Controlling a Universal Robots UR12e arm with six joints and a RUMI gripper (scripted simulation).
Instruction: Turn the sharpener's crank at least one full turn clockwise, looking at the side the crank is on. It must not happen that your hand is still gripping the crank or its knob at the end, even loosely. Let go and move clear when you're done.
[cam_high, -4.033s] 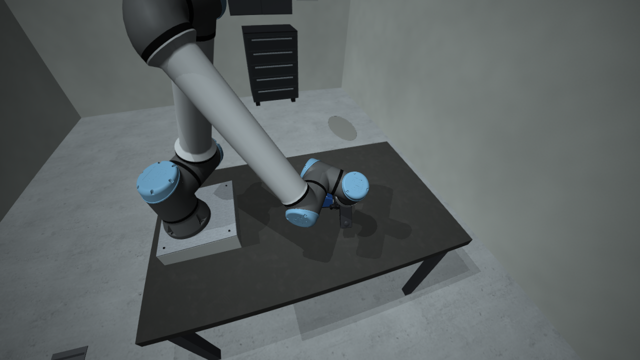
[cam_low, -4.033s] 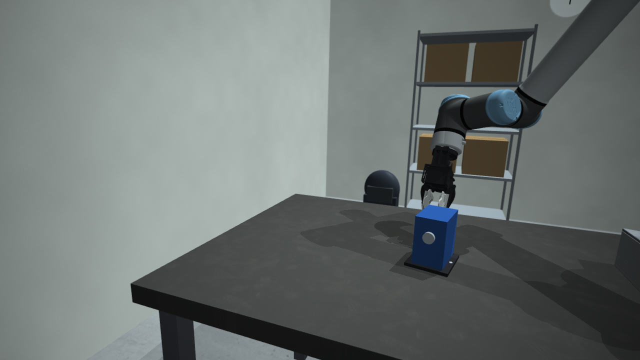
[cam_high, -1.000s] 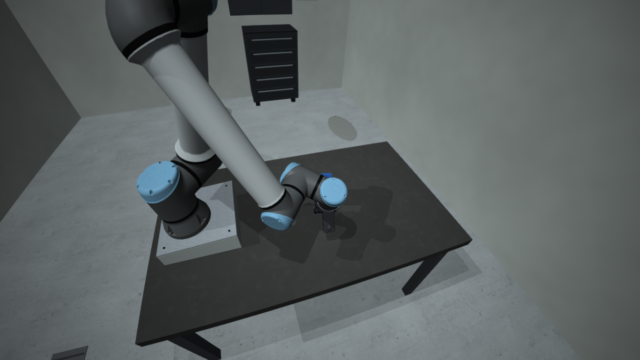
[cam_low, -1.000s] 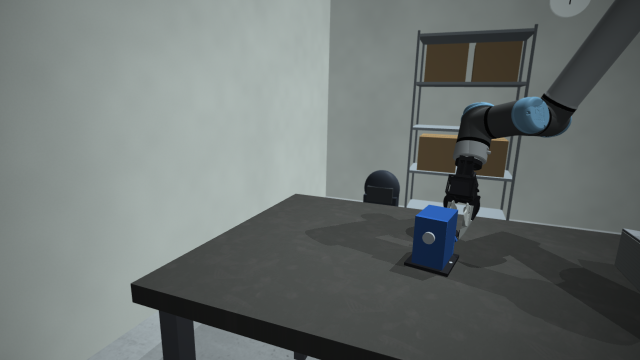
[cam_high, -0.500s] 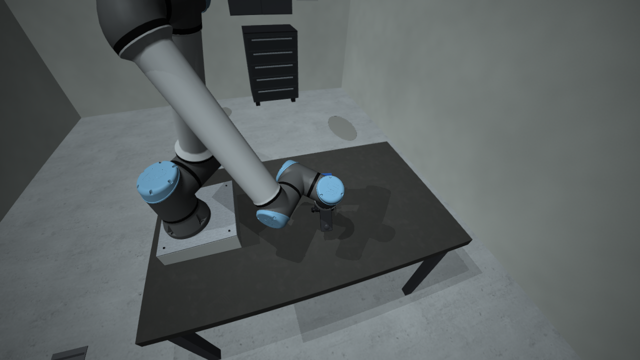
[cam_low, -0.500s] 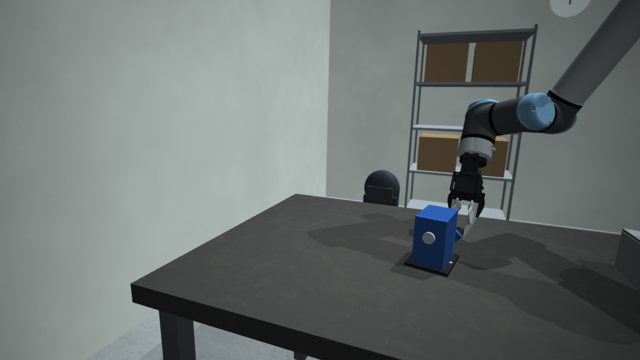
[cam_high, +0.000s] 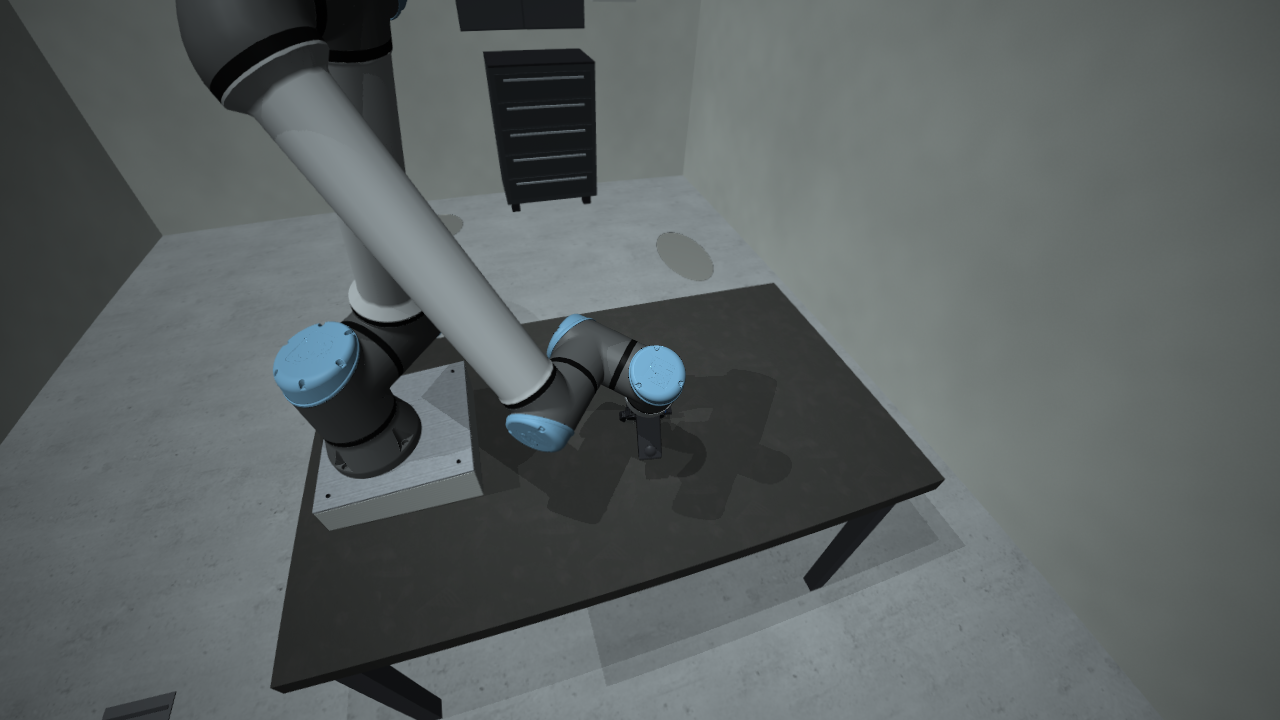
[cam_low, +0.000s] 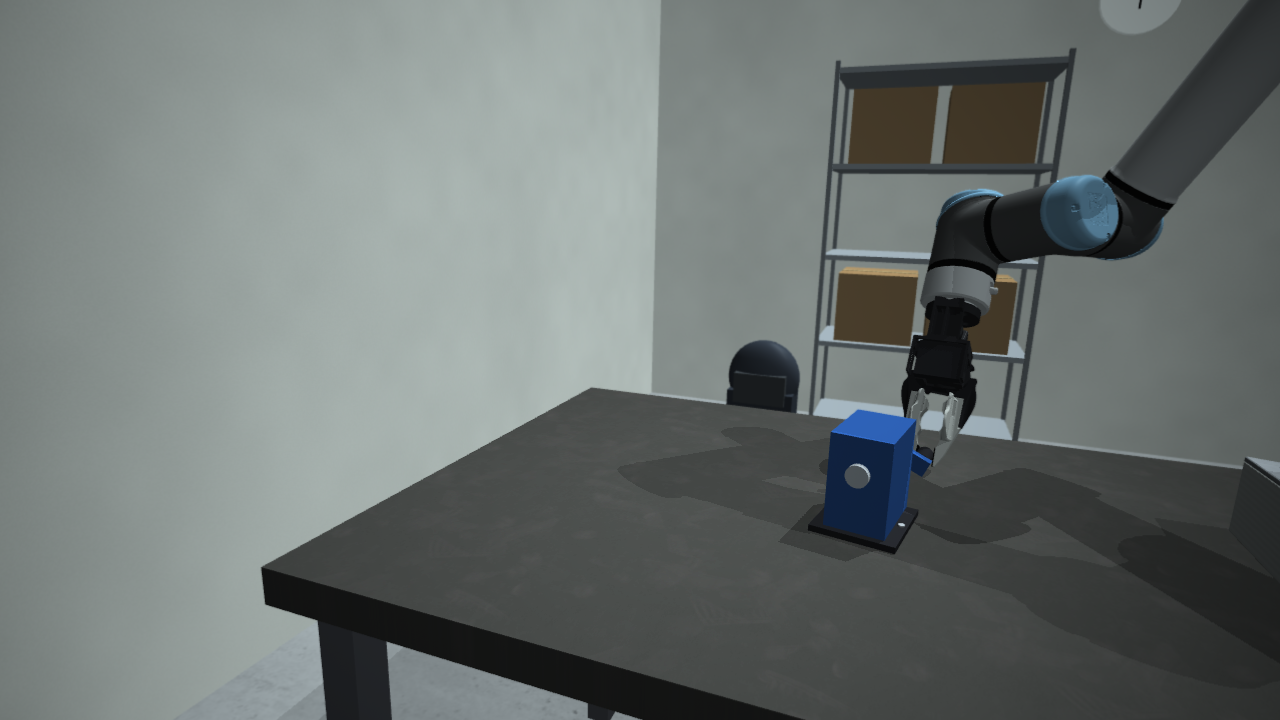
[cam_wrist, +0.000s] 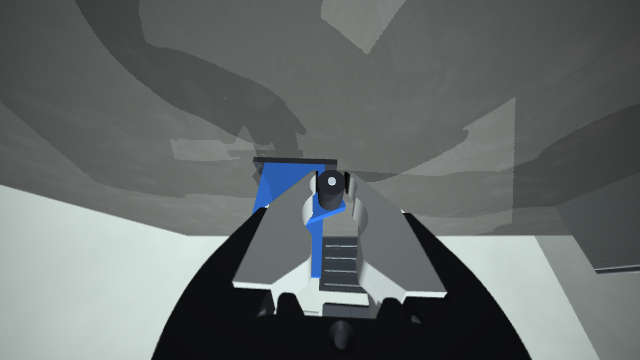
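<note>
Grey walls close the room; against the back wall a shelf rack (cam_low: 1061, 223) carries brown boxes, and a dark table (cam_low: 501, 573) fills the foreground; going left to right across that table, the blue sharpener (cam_low: 866, 479) stands on its black base plate (cam_low: 899, 535) right of the table's middle, its round silver port facing the exterior camera; the crank (cam_low: 921, 462) sticks out of the box's right side, at about 3 o'clock from the body; the gripper (cam_low: 936, 440) comes down on it from 12 o'clock; the jaws are nearly closed and clamp the crank's dark handle knob (cam_wrist: 330, 192), seen in the wrist view between the two grey fingers; the step in hand, I judge, is the turning itself, partway round a circle; next the wrist must sweep the knob on clockwise around the shaft, keeping the grip firm and the arc true so the knob does not slip out.
</note>
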